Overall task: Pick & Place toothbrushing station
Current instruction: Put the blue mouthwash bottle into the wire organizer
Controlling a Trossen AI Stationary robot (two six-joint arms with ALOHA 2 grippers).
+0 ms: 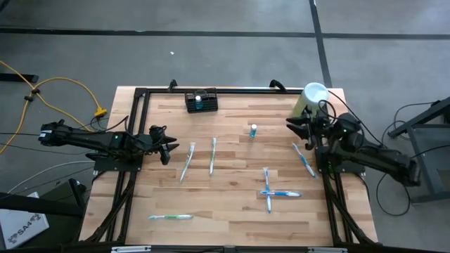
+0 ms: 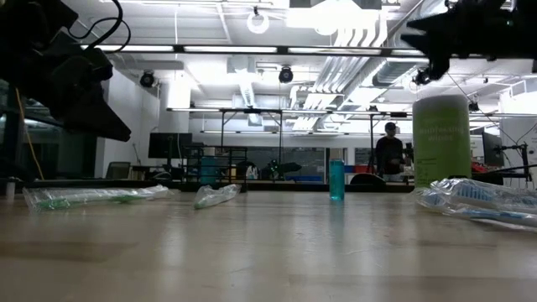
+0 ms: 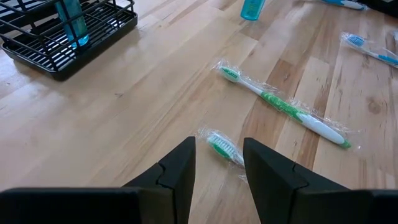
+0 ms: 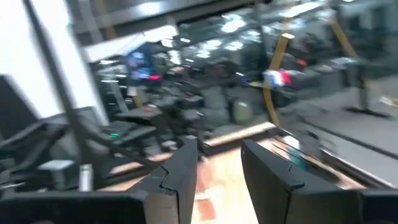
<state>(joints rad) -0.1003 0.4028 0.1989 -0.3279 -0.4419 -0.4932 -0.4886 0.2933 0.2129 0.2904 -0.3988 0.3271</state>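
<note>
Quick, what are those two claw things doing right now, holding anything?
Left gripper: fingers open, holding nothing.
Right gripper: fingers open, holding nothing.

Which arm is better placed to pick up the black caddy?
Probably left. The caddy sits at the table's far edge, left of centre, and shows ahead of the open left pincer. The right pincer hangs by the green cylinder, farther away.
</note>
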